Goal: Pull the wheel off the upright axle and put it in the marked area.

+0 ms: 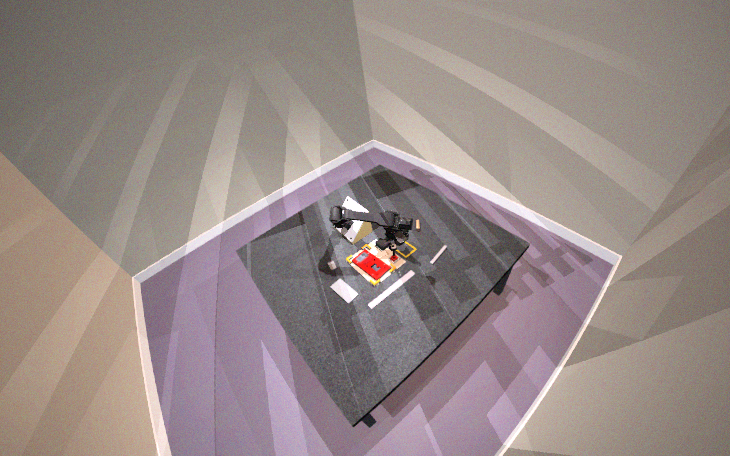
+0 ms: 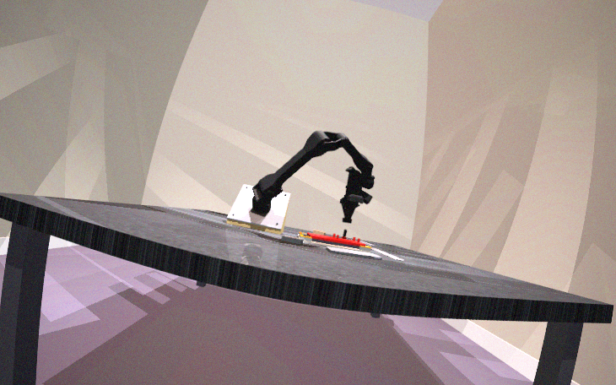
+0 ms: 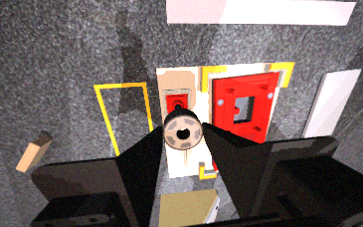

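Note:
A tan wheel [image 3: 182, 131] with a dark centre hole sits between my gripper's [image 3: 182, 133] [image 2: 346, 219] [image 1: 391, 246] two black fingers, which are shut on its sides. The wheel hangs in the air, clear above the thin dark upright axle [image 3: 178, 107] [image 2: 344, 232], which stands on a small red base on the pale board. The marked area [image 3: 104, 114] [image 1: 414, 247] is a yellow outlined rectangle on the dark table, just left of the axle in the wrist view. It holds nothing.
A red frame plate [image 3: 246, 107] [image 1: 370, 261] [image 2: 337, 238] lies on the board with yellow corners, right of the axle. White strips [image 3: 259, 12] [image 1: 391, 288], a white sheet [image 3: 330, 102] [image 1: 343, 290] and a tan block [image 3: 34, 151] [image 1: 418, 225] lie around. The arm's base [image 1: 356, 226] [image 2: 260, 214] stands behind.

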Robot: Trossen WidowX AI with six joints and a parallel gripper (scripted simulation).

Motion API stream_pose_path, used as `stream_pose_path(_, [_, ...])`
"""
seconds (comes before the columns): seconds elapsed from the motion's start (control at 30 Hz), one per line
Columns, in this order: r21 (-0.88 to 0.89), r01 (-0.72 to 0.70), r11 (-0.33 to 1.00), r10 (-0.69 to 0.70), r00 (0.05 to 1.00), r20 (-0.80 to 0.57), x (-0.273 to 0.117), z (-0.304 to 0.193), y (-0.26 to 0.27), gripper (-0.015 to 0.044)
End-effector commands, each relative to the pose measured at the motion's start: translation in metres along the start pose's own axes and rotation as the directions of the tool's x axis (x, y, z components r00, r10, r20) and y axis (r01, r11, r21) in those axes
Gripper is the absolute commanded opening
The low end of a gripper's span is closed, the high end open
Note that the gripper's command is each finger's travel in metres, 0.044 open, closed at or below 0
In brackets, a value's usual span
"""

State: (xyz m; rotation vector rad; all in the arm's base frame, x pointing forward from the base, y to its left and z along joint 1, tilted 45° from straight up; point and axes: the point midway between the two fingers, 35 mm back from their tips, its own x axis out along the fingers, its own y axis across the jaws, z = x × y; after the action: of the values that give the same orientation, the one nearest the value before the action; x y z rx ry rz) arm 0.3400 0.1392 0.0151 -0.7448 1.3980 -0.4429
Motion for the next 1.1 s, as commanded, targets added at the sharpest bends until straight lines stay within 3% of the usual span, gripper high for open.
stream_pose_path(0.0, [0.009, -0.006, 1.0, 0.006, 1.0, 0.0, -0.01, 0.0, 0.0, 0.0])
stream_pose_path(0.53, [0.007, -0.013, 1.0, 0.014, 1.0, -0.001, -0.012, -0.053, 0.092, 0.0])
stream_pose_path(1.07, [0.008, -0.012, 1.0, 0.012, 1.0, -0.001, 0.01, -0.056, 0.096, 0.0])
